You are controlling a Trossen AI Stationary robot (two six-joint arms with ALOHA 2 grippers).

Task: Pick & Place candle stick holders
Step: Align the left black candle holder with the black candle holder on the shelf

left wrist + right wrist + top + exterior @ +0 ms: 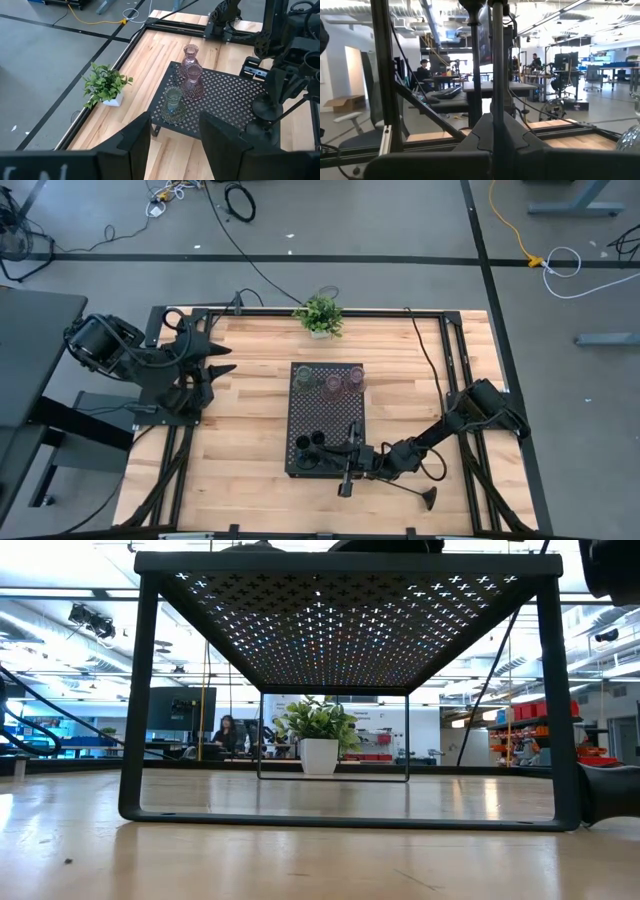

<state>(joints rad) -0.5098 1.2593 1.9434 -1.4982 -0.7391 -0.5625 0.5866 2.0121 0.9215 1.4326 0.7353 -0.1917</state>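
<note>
The right arm is reaching in from the right edge toward lower centre of the high view, its right gripper (349, 463) pinching a long-stemmed black holder (352, 436) at the tray (300, 415)'s lower left part. Three glass cups (331, 383) are sitting along the tray's top edge. The left gripper (216, 356) is waiting spread at upper left.

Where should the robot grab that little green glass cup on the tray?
Probably its narrow upper part, from above: the green glass cup stands upright and flares wide at the foot. A pink cup sits close beside it, so keep fingers out of that gap. The open left end effector faces it; the right end effector is shut on a black stemmed holder.
</note>
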